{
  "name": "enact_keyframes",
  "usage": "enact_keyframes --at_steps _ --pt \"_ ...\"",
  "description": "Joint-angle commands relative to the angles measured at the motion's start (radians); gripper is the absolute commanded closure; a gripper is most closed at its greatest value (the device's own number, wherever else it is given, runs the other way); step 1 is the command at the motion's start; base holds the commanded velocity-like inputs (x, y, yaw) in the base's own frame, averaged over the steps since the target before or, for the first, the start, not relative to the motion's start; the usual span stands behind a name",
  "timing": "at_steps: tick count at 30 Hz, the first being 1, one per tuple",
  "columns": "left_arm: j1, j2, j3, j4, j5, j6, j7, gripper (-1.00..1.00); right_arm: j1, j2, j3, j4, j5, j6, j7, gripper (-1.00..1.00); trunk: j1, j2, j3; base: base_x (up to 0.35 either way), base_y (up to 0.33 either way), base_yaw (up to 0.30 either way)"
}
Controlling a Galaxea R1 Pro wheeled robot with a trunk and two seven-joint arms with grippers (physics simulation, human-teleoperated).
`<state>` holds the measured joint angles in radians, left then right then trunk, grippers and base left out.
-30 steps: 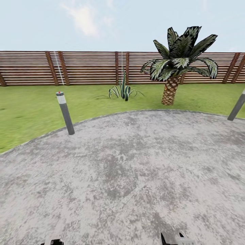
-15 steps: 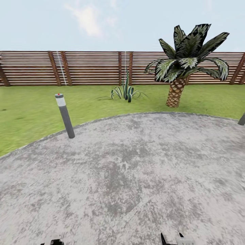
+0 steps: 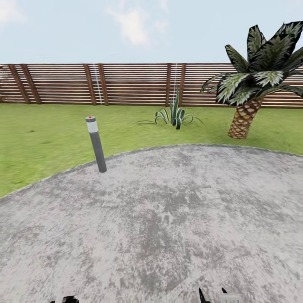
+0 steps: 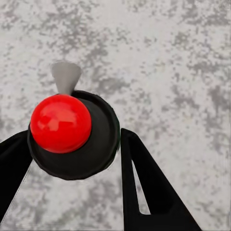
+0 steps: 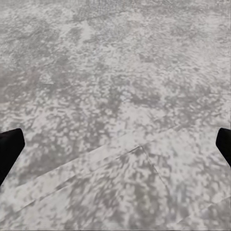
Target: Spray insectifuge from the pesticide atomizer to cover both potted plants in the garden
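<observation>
Now, line by line:

Garden: the head view looks across the garden (image 3: 151,139), with pale sky and thin cloud above it.
Paving: mottled grey stone paving (image 3: 176,219) takes up the near ground, and its far edge curves against the grass.
Lawn: a green lawn (image 3: 42,139) runs from that curved edge back to the boundary.
Fence: a brown fence (image 3: 126,84) of horizontal slats with slanted posts spans the far side.
Palm: a trunked palm (image 3: 252,84) stands on the lawn at the right, just beyond the paving edge, and its fronds are cut off by the picture's border.
Spiky plant: a low clump of striped, sword-shaped leaves (image 3: 174,115) grows on the lawn near the fence, left of the palm.
Lamp post: a grey lamp post (image 3: 97,145) with a pale band and a red top leans slightly, standing right at the paving's edge on the left.
Pesticide atomizer: the pesticide atomizer (image 4: 60,122) is seen end-on in the left wrist view as a dark round body with a glossy red ball and a pale grey nozzle, held above the paving.
Left gripper: the left gripper (image 4: 72,136) has its black fingers (image 4: 144,187) closed in on either side of the atomizer, against its rim.
Right gripper: the right gripper (image 5: 115,144) has its fingers (image 5: 9,149) spread wide at the picture's borders, with only bare paving between them.
</observation>
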<state>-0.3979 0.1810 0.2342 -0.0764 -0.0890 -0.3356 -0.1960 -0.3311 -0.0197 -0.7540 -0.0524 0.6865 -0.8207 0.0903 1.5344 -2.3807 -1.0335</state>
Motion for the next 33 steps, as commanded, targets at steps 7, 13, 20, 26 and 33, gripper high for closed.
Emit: enact_keyframes --at_steps 7,13,20,26,33 --pt "-0.001 0.000 0.009 0.001 -0.009 -0.003 -0.003 1.00 0.000 0.000 -0.008 0.000 -0.001 -0.002 0.009 -1.00 0.000 0.000 -0.001 0.339 -0.078 0.274" --pt "-0.001 0.000 0.009 0.001 -0.009 -0.003 -0.003 1.00 0.000 0.000 -0.008 0.000 -0.001 -0.002 0.009 -1.00 0.000 0.000 -0.001 0.339 -0.079 0.277" --pt "-0.001 0.000 0.009 0.001 -0.009 -0.003 -0.003 1.00 0.000 0.000 -0.008 0.000 -0.001 -0.002 0.009 -1.00 0.000 0.000 -0.001 0.340 -0.080 0.278" --pt "-0.001 0.000 0.009 0.001 -0.009 -0.003 -0.003 1.00 0.000 0.000 -0.008 0.000 -0.001 -0.002 0.009 -1.00 0.000 0.000 -0.001 0.319 -0.079 0.278" --pt "-0.001 0.000 0.008 0.001 -0.009 -0.003 -0.003 1.00 0.000 0.000 -0.008 0.000 -0.001 -0.002 0.009 -1.00 0.000 0.000 -0.001 0.260 -0.047 0.278"
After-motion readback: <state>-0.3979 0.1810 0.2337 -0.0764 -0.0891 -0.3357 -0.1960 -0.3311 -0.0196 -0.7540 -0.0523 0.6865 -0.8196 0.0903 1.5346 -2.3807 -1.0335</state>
